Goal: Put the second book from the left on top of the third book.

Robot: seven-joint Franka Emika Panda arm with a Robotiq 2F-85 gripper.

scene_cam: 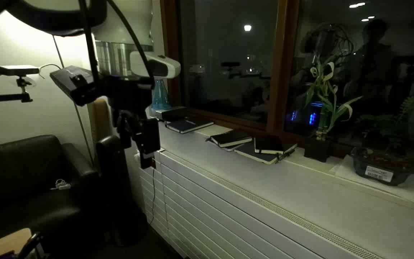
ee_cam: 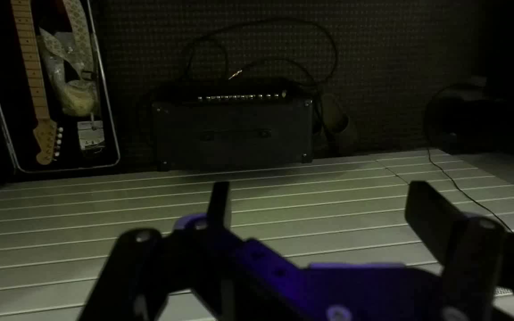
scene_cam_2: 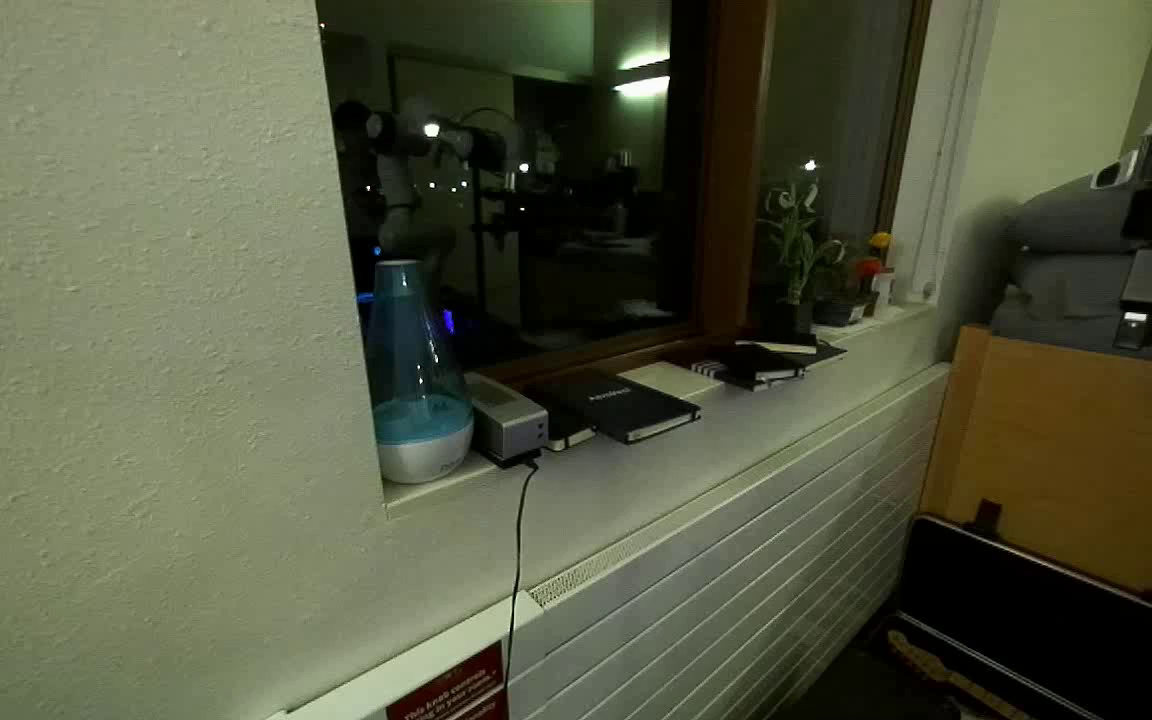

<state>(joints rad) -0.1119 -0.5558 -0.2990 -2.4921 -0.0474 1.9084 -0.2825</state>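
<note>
My gripper (ee_cam: 317,196) is open and empty over the white slatted radiator cover. It also shows, apart from the books, in both exterior views (scene_cam: 146,156) (scene_cam_2: 1139,320). A dark book with white lettering (scene_cam: 189,125) (scene_cam_2: 626,404) lies flat on the sill. Further along, a black book (scene_cam: 231,137) rests on a thin grey-edged one. Beyond it, another black book (scene_cam: 275,144) overlaps a larger dark grey book (scene_cam: 255,154). No cover shows clearly as pale grey-blue in this dim light, so I cannot tell which are the second and third books. The wrist view shows no books.
A grey box (scene_cam_2: 508,415) and a blue humidifier (scene_cam_2: 421,400) stand at one sill end. A pale flat item (scene_cam_2: 673,380) lies among the books. Potted plants (scene_cam: 322,118) (scene_cam: 385,169) stand beyond them. The window frame (scene_cam: 280,64) rises behind. An amplifier (ee_cam: 234,129) stands on the floor.
</note>
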